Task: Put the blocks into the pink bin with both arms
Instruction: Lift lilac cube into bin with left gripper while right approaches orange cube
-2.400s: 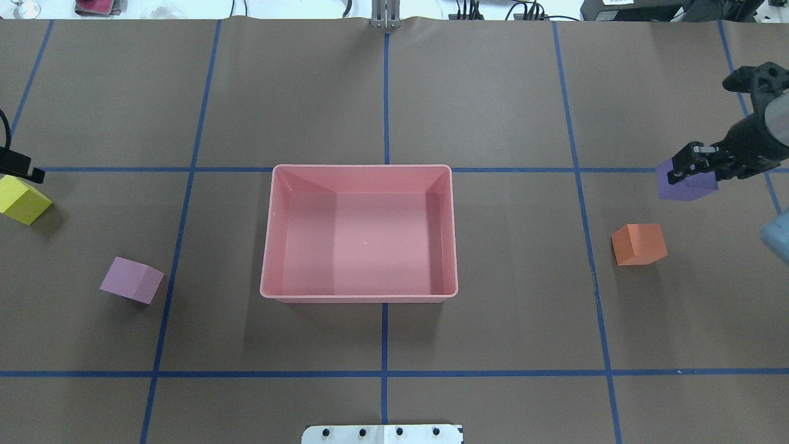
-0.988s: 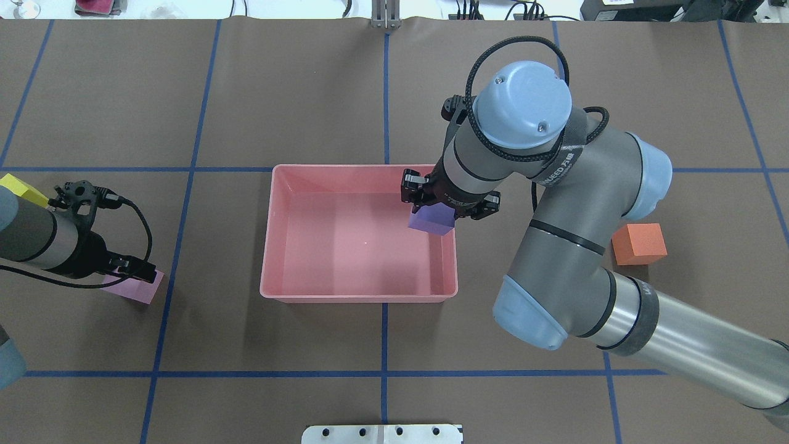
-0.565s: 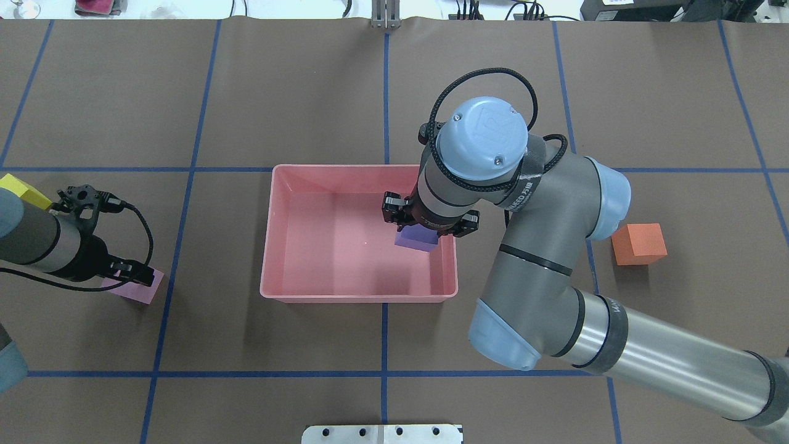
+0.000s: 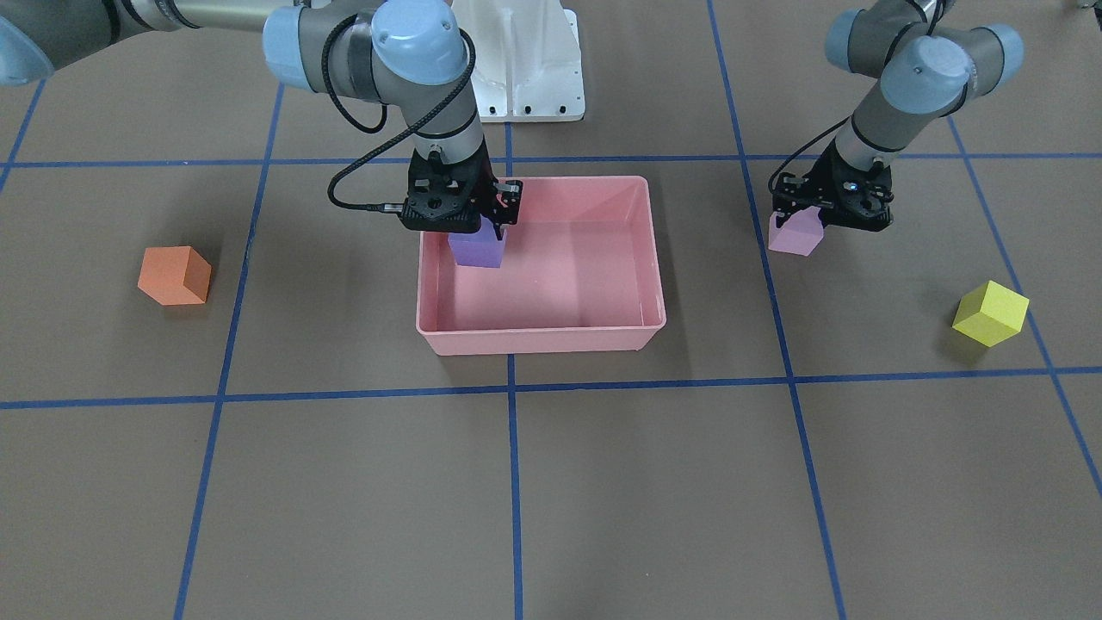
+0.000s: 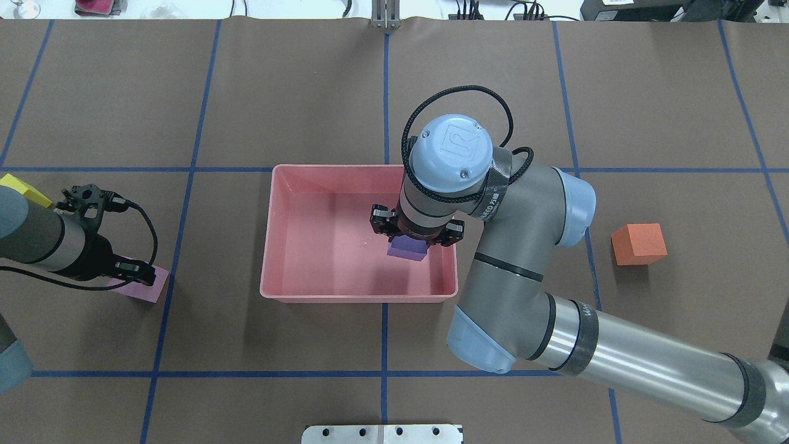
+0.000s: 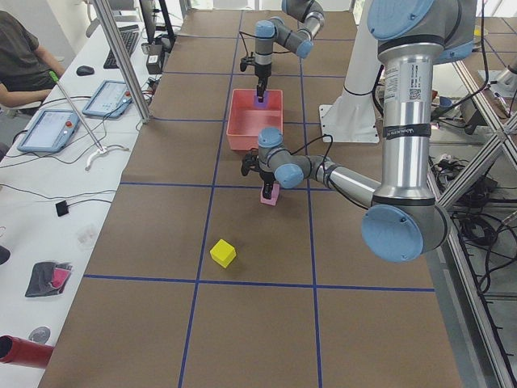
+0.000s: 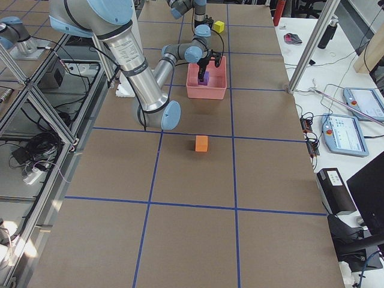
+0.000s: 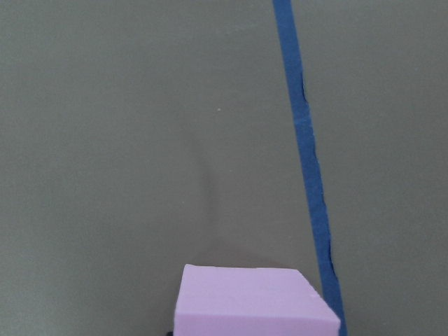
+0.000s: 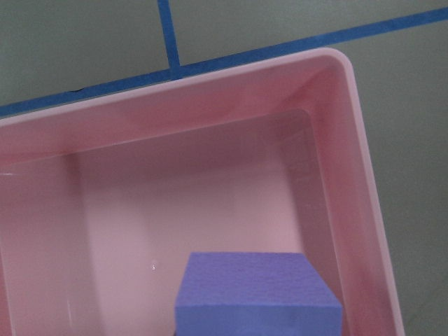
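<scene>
Front-facing view: the right gripper (image 4: 472, 231) hangs inside the pink bin (image 4: 541, 341), pinching the dark purple block (image 4: 476, 251) toward the wall on the robot's side. Its fingertips are mostly lost against the black body. The left gripper (image 4: 814, 222) is down over the pale lilac block (image 4: 794, 235), which rests on the brown surface (image 4: 603, 482) just beside a blue tape line (image 4: 779, 327). Whether those fingers are pressing the block I cannot tell. The orange block (image 4: 175, 275) and yellow block (image 4: 990, 313) lie well apart from the bin, with bare surface all round them.

Overhead view: the right arm (image 5: 456, 154) covers part of its gripper and leaves only a sliver of purple showing (nothing here says whether the block touches the bin floor). The yellow block is cut off by the frame edge and the left arm (image 5: 31, 237).

Side views: everything is small. The near arm hides part of the bin from the right end.

Left wrist view: only the lilac block's top shows at the bottom edge, with no fingers visible.

Right wrist view: the purple block is cropped at the bottom, clear of the bin's walls, with the floor and a rounded corner beyond it
</scene>
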Available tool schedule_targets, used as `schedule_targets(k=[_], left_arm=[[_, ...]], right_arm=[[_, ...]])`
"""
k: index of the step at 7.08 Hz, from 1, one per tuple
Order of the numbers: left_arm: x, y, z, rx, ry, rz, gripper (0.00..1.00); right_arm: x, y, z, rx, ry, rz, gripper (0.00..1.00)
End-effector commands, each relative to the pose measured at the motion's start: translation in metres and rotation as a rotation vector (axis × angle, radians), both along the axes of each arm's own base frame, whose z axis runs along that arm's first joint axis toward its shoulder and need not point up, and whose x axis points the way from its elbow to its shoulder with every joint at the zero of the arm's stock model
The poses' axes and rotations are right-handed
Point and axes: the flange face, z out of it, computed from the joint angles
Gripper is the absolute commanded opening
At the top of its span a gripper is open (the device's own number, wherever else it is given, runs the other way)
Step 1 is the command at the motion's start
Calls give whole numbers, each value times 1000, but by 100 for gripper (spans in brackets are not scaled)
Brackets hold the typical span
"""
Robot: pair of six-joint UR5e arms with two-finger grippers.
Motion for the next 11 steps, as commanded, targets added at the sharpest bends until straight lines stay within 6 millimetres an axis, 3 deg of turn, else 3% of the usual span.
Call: schedule_targets(k=[1,2,4,5,6,7,8,9,11], left_arm=[[2,0,-60,-79,130,3,0],[-16,-22,-105,-93,195,-54,0],[-13,-67,-214,-164,286,-137,0],[5,-85,-267,-195,291,-162,0],[37,-116,-312,-248,275,-195,0],[81,-117,-319,-254,240,-183,0],[125,-92,-314,-207,194,-203,0],[150,-81,-306,-216,165,-195,0],[192,-87,-289,-251,102,-176,3]], right_arm=[[-8,7,4,0,9,-13,99],[-8,8,4,0,9,-15,99],[2,4,-6,15,-13,-8,99],[40,-13,-18,27,-50,36,99],[103,-40,-7,0,-81,84,99],[165,-69,23,-55,-94,110,99],[209,-86,52,-32,-78,100,99],[224,-90,88,-37,-37,91,99],[242,-80,163,-64,61,64,99]])
